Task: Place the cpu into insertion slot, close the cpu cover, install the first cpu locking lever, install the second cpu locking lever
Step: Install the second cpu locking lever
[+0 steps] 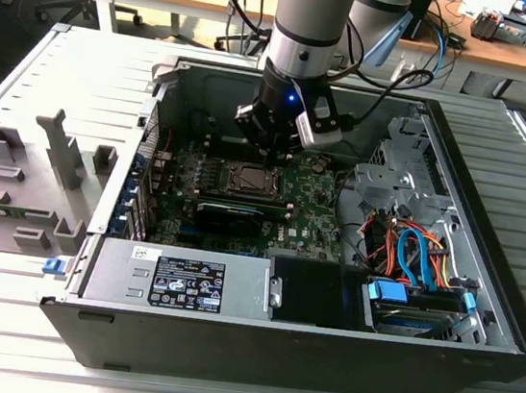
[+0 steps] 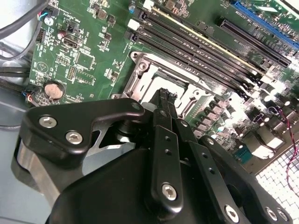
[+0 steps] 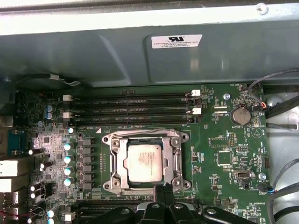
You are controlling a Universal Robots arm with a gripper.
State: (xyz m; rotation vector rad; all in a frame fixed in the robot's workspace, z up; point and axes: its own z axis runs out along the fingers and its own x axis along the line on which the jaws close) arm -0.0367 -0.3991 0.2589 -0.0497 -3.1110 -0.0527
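The cpu [image 3: 145, 162], a silvery square chip, lies in the insertion slot [image 3: 113, 164] on the green motherboard. The cpu cover [image 3: 175, 163], a thin metal frame, lies flat around the chip. A thin wire lever [image 3: 140, 132] runs along the socket's far edge. My gripper [image 3: 163, 201] hangs just above the socket's near edge with its black fingers [image 2: 164, 140] drawn together and nothing between them. In the exterior view the gripper [image 1: 267, 151] hovers over the socket [image 1: 249, 177] inside the open computer case. The second wrist view has the fingers covering much of the socket [image 2: 154, 70].
Long black memory slots [image 3: 135, 108] run beside the socket, and a coin battery [image 3: 240, 115] sits nearby. The case wall [image 3: 117, 51] rises behind them. A power supply [image 1: 184, 278], a drive with coloured cables [image 1: 410, 259] and a grey fixture [image 1: 22, 184] outside the case surround the board.
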